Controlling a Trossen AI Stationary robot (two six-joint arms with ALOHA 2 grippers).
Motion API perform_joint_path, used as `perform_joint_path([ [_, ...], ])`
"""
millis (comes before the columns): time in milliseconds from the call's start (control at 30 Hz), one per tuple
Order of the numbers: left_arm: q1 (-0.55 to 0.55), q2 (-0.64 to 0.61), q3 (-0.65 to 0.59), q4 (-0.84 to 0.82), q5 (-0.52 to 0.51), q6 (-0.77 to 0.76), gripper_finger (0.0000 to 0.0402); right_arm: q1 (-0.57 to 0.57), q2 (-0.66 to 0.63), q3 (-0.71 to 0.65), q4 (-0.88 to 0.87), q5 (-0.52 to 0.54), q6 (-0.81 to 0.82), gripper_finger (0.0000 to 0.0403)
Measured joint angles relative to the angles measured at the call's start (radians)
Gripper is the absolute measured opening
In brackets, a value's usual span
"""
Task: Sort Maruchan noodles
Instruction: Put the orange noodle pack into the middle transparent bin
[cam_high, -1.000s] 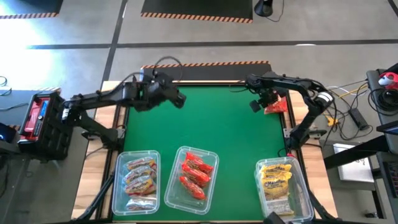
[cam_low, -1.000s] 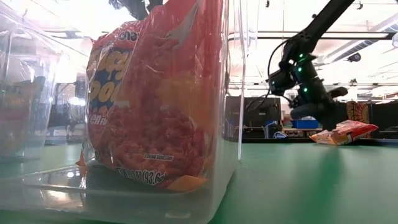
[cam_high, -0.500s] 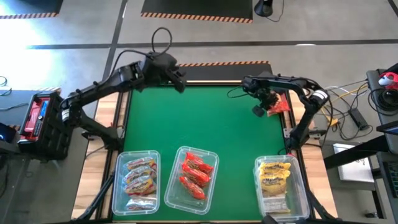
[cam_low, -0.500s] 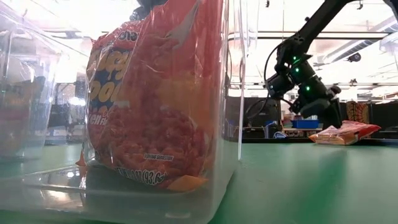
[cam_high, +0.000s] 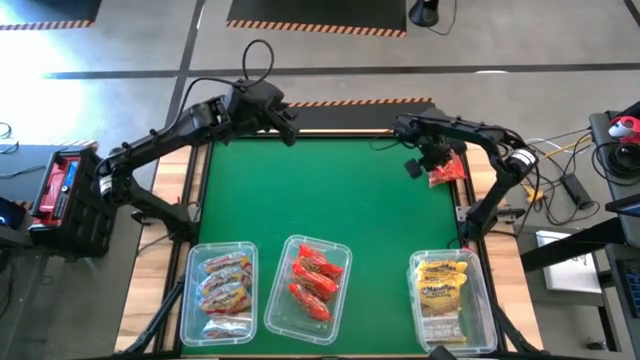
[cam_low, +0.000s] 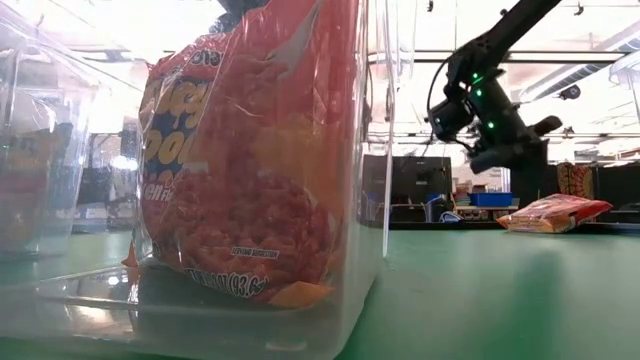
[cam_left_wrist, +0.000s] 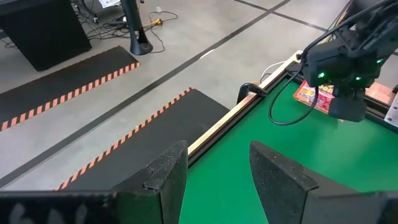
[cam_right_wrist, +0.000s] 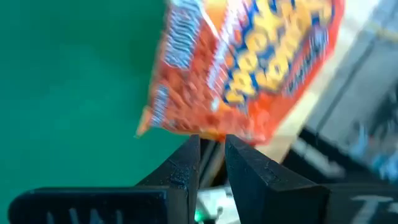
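One red-orange Maruchan noodle packet lies flat at the table's far right, partly on the wooden border; it also shows in the low view. My right gripper hangs over the packet's left edge, fingers pointing steeply down with a narrow gap and nothing between them. My left gripper is open in the air over the table's far edge, empty. Other noodle packets lie sorted in three clear bins along the near edge. My right gripper's fingertips stand right at the loose packet's nearest edge, coming from above. I cannot tell whether they touch it. The packet lies on the table, not lifted.
Near edge: a bin of orange-pink packets, a bin of red packets, and a bin of yellow packets. The red bin fills the low view's left. The green mat between arms and bins is bare.
My left gripper has swung from over the mat's far left toward the table's far edge, turning as it went, and stays open. My right gripper dipped toward the packet, then rose a little above it. The packet has stayed on the table.
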Motion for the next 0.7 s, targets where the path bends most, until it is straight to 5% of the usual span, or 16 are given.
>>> perform_joint_path([
  [333,0.003,0.000,0.000,0.001,0.000,0.085,0.0155,-0.019,0.081,-0.009,-0.040,0.060,0.240,0.0068],
  [700,0.056,0.001,0.000,0.001,0.073,0.161,0.0155,-0.022,0.157,-0.005,0.026,0.048,0.302,0.0068],
])
